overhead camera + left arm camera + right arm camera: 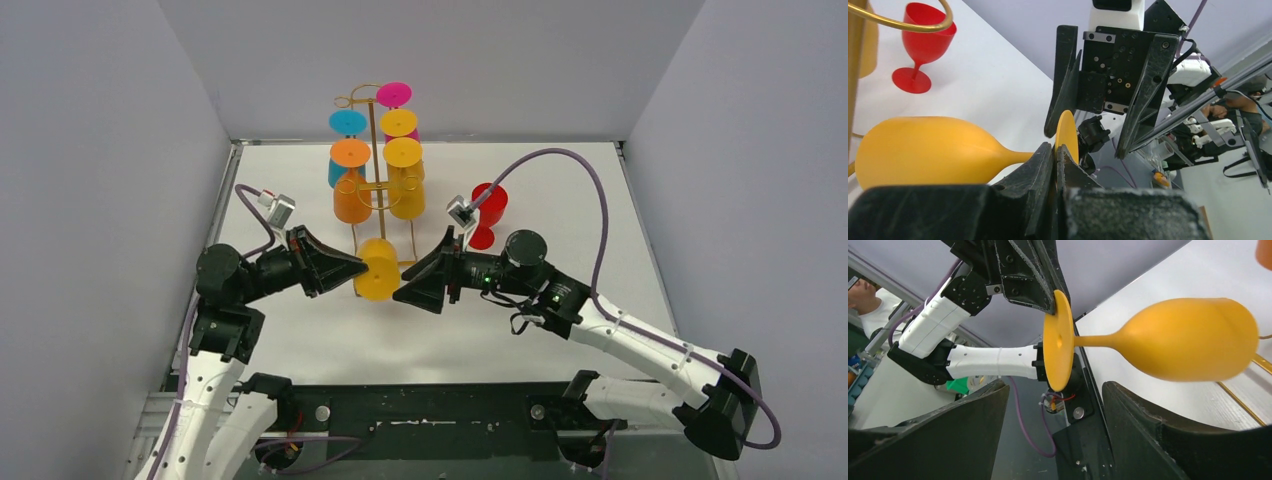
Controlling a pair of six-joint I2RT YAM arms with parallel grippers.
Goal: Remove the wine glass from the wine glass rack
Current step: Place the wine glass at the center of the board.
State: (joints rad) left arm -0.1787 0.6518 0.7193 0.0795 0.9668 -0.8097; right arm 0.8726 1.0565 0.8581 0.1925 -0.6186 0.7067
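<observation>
The gold wire wine glass rack (377,190) stands at the back middle with several coloured glasses hanging on it. My left gripper (362,268) is shut on the foot disc (1066,131) of a yellow wine glass (378,270), held sideways just in front of the rack's base. Its bowl (923,150) points toward the rack. The glass also shows in the right wrist view (1193,337), its foot (1057,340) pinched from above by the left fingers (1040,290). My right gripper (403,291) is open and empty, facing the foot (1055,390).
A red wine glass (487,213) stands upright on the white table right of the rack, also in the left wrist view (923,42). Rack wire (903,24) curls close above the yellow bowl. Grey walls enclose the table on three sides.
</observation>
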